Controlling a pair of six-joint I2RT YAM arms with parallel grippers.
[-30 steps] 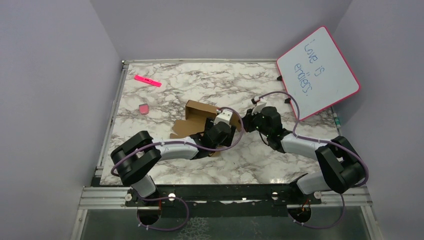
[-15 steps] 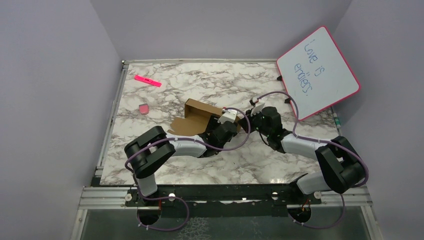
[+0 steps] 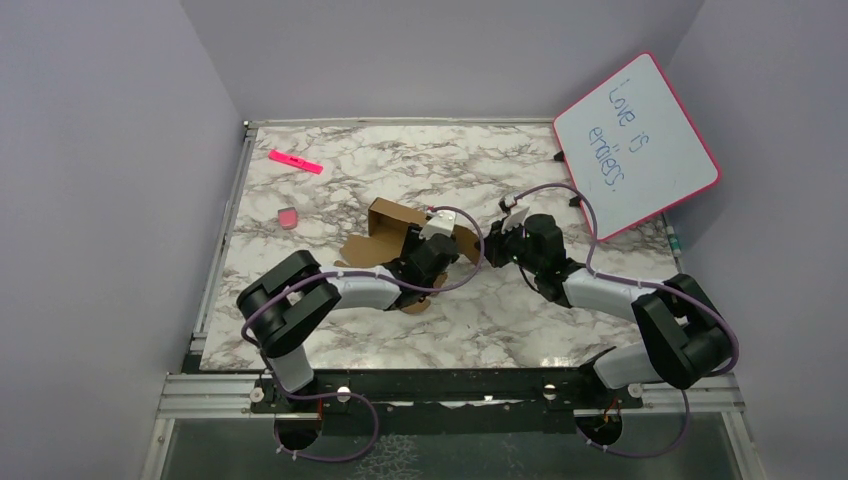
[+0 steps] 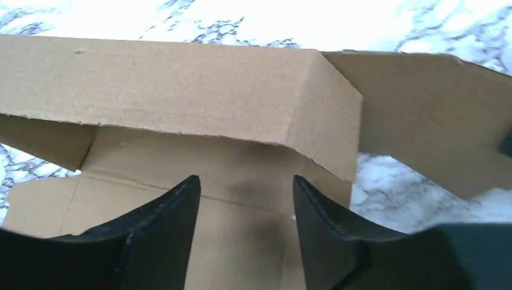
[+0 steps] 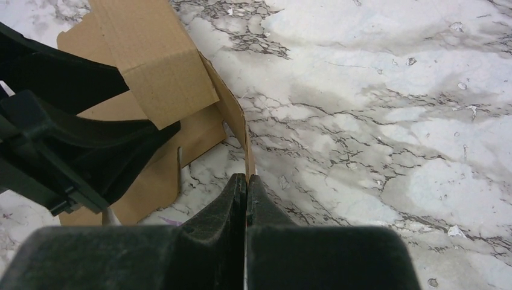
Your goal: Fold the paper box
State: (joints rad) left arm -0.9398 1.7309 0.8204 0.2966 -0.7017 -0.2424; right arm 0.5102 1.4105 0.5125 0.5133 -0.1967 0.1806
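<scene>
The paper box (image 3: 385, 222) is brown cardboard, partly folded, lying mid-table with one wall raised and flaps spread. My left gripper (image 3: 422, 245) is over its right part. In the left wrist view its fingers are open (image 4: 244, 184) and empty over the box floor (image 4: 229, 241), below a wall folded over towards them (image 4: 181, 84). My right gripper (image 3: 492, 245) is at the box's right side. In the right wrist view it is shut (image 5: 246, 178) on the thin edge of an upright flap (image 5: 232, 115) of the box.
A pink marker (image 3: 295, 161) and a pink eraser (image 3: 287, 218) lie at the far left of the marble table (image 3: 520, 320). A pink-framed whiteboard (image 3: 635, 145) leans at the back right. Purple walls close in both sides.
My left gripper swung right, then back left and further over the box; its elbow shifted. My right gripper stayed shut on the flap.
</scene>
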